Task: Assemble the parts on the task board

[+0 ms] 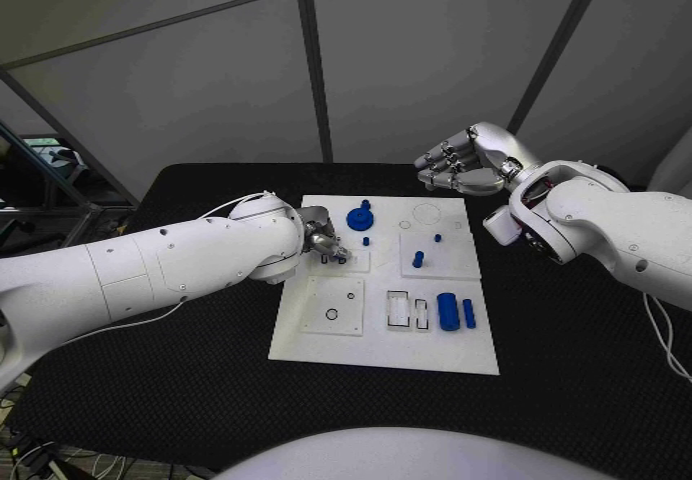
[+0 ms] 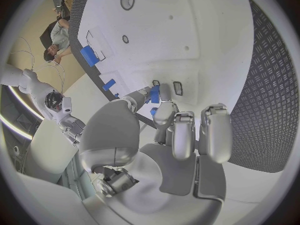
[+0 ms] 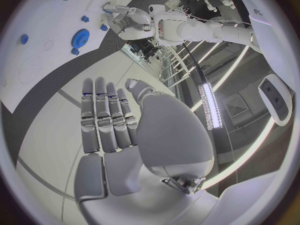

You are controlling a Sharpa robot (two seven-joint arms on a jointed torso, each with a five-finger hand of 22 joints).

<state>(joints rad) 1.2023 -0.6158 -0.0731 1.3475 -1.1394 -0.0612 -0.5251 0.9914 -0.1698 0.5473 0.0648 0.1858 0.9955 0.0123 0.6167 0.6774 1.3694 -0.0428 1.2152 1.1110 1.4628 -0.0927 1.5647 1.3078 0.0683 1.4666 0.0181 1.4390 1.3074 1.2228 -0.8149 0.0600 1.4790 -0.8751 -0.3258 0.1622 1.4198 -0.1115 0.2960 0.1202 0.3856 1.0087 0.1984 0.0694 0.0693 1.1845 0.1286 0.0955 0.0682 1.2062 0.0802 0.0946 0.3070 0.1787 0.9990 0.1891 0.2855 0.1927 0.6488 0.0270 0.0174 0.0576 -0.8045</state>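
- White and rectangular, the flat task board point(image 1: 384, 350) is seen lying in the middle of the black textured table point(image 1: 173, 390); its long sides run away from the robot.
- Near the board's far left corner a blue gear-shaped part with a raised hub point(image 1: 361, 216) is seen; a small blue peg point(image 1: 366, 241) stands just on the near side of it; two further blue pegs, one taller point(image 1: 418, 259) and one short point(image 1: 437, 238), stand toward the board's far right part.
- Toward the near right corner a thick blue cylinder point(image 1: 449, 311) and a thinner blue bar point(image 1: 469, 313) are laid side by side, lengthwise to the board; two narrow rectangular slots point(image 1: 408, 310) are cut just to their left; a small round hole point(image 1: 332, 314) is set in a raised square near the left edge.
- At the board's left edge, about midway along it, the silver left hand point(image 1: 326, 243) is held above the plate; in the left wrist view a small blue part point(image 2: 154, 94) is seen pinched between its thumb and a fingertip; the remaining fingers point(image 2: 214, 132) are extended forward.
- Beyond the board's far right corner the silver right hand point(image 1: 459, 163) is held above the table, well apart from the parts; in the right wrist view its fingers point(image 3: 106, 117) are seen straight and close together, with nothing held.
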